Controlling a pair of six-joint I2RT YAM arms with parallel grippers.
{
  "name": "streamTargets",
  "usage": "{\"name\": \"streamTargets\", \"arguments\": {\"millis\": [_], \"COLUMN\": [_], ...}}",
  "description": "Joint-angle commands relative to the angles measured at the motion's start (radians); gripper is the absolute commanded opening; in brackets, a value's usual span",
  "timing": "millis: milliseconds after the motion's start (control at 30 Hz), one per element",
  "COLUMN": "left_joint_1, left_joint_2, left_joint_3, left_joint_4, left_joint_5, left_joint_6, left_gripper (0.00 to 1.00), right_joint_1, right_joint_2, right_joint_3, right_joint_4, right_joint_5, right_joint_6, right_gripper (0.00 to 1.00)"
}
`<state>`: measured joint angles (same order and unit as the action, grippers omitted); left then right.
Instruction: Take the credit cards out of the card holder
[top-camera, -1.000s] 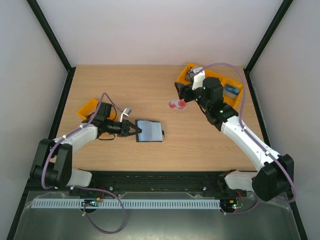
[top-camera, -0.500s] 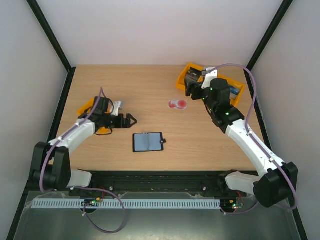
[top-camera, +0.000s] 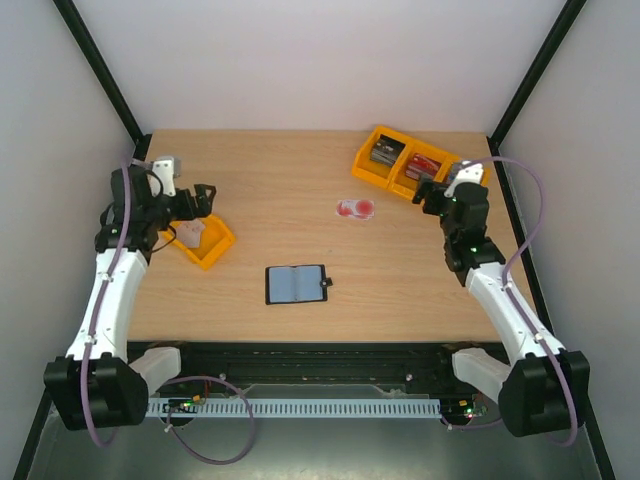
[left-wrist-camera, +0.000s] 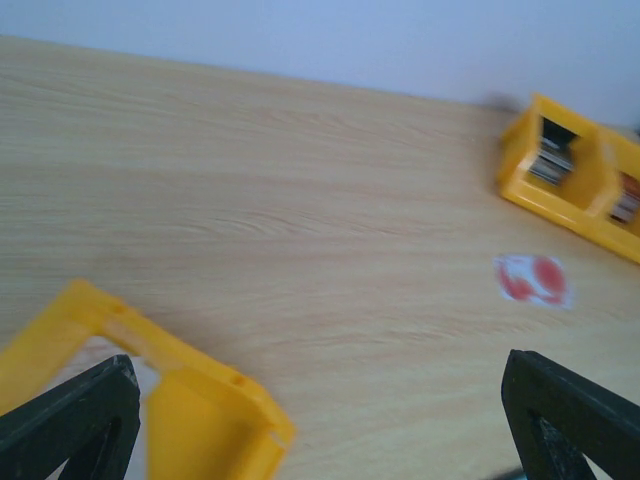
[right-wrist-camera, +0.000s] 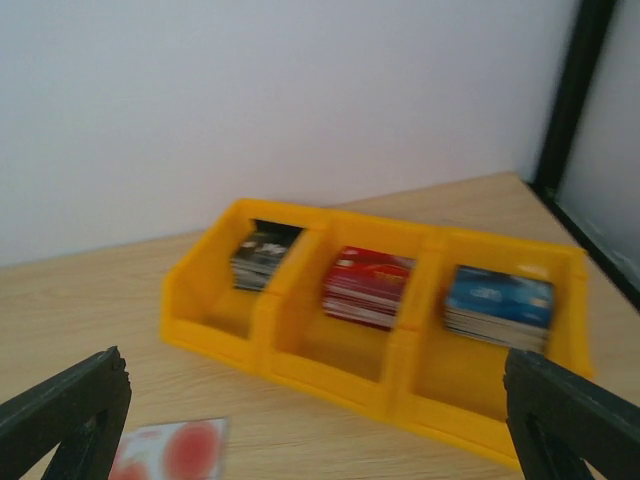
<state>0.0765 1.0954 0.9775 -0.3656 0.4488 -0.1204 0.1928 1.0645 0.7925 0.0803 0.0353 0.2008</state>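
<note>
Since neither arm is gripping anything right now, everything's just lying loose on the table (top-camera: 270, 170). The left gripper (top-camera: 204, 197) hovers over the left edge with its fingers (left-wrist-camera: 75, 420) spread wide and empty, and the right gripper (top-camera: 424, 193) hangs near the back right corner, equally wide, nothing between its tips. The card holder (top-camera: 297, 284) lies flat and open, grey-blue inside facing up, close to the middle of the front edge and well apart from both arms. I guess that makes sense if the cards are meant to slide out of those pockets. I can't tell from above whether any are tucked in there. One credit card (top-camera: 355, 208), pale with red blotches, lies on the bare wood toward the back, between the holder and the three-slot yellow tray (right-wrist-camera: 330, 380) in the back right corner, so my read is that one's out already. That tray holds a dark stack (right-wrist-camera: 262, 255), a red stack (right-wrist-camera: 365, 283) and a blue stack (right-wrist-camera: 495, 303), one per slot. The small yellow tray (left-wrist-camera: 200, 420) by the left edge has something pale in it, too small to identify.
</note>
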Motion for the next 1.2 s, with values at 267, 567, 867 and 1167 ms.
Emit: {"name": "streamTargets", "arguments": {"millis": [267,567,867,1167], "left_joint_1": [0.136,0.133,0.13,0.042], "left_joint_2": [-0.021,0.02,0.141,0.221], "left_joint_3": [-0.263,-0.662,-0.807,-0.818], "left_joint_4": [0.496,1.137,1.416,1.58], "left_joint_5": [-0.319,-0.34,-0.327,-0.371], "left_joint_6": [0.019,0.004,-0.016,0.008], "left_gripper": [0.99,0.99,0.99,1.0], "right_joint_1": [-0.231,-0.231,-0.243,-0.255], "right_joint_2": [-0.007,0.106,0.199,0.441], "right_joint_3": [-0.386,-0.549,-0.553,-0.662], "right_joint_4": [0.67,0.945,0.97,1.349], "right_joint_5": [-0.074,-0.022,-0.015,-0.1], "right_joint_6": [0.109,0.079,-0.011,-0.009], "right_gripper": [0.99,0.99,0.99,0.99]}}
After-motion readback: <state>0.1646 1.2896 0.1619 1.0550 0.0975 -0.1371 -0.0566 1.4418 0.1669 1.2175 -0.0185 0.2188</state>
